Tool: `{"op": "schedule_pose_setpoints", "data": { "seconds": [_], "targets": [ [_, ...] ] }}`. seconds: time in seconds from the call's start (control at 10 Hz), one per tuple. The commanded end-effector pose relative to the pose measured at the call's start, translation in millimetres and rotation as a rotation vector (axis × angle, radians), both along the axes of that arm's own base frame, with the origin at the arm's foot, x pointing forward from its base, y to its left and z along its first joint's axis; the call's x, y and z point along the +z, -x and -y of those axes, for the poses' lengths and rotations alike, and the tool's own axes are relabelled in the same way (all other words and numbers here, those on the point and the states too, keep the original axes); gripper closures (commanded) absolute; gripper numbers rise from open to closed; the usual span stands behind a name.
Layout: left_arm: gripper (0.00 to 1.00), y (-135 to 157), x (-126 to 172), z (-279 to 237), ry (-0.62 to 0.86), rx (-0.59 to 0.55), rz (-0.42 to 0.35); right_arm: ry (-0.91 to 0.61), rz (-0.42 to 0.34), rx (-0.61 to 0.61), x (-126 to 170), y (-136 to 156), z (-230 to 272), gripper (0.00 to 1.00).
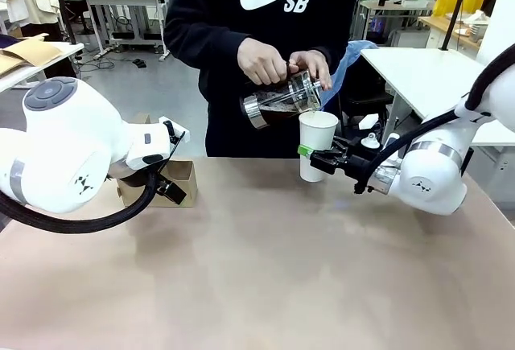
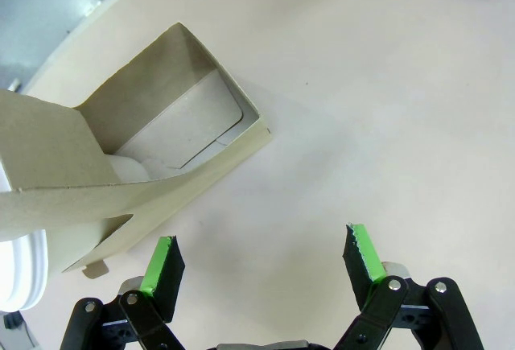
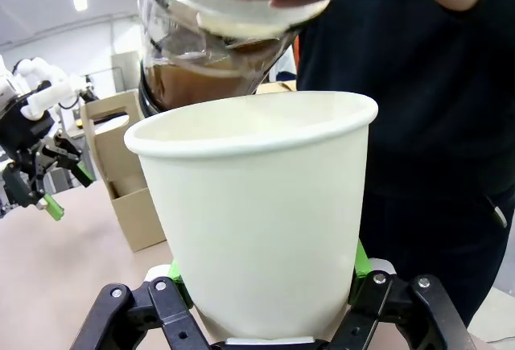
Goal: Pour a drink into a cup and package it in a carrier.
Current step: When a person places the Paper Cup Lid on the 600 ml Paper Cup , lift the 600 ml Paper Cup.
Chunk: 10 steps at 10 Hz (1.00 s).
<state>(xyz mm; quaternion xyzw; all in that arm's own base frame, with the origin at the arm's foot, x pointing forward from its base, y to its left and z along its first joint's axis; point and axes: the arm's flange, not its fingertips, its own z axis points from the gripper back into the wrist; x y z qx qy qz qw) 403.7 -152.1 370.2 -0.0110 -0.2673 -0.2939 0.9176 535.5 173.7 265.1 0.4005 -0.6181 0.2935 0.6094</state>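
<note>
Front view: my right hand (image 1: 312,155) clamped the cup (image 1: 317,134) just right of centre at the back of the tabletop (image 1: 265,269), where a person (image 1: 265,20) tilted a jug (image 1: 296,91) of drink (image 1: 273,113) over its rim; my left hand (image 2: 261,252) gaped empty beside the carrier (image 2: 161,133), far left.

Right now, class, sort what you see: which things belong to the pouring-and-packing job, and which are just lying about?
Job in hand:
- cup, gripped by the right gripper
- jug of drink, tilted over the cup by the person's hands
- carrier, by the open left gripper

Lying about:
- blue cloth beside the person
- flat cardboard on the far-left side table
</note>
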Motion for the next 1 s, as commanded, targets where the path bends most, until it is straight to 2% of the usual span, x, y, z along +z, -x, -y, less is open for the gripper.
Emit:
{"op": "schedule_pose_setpoints", "data": {
  "seconds": [0.0, 0.9],
  "targets": [
    [0.00, 0.1, 0.2, -0.2, 0.002, 0.000, 0.000, 0.004, 0.009, -0.016, 3.1, 3.5, -1.6, 0.20],
    [0.00, 0.1, 0.2, -0.2, 0.002, 0.000, 0.000, 0.004, 0.009, -0.016, 3.1, 3.5, -1.6, 0.20]
  ]
}}
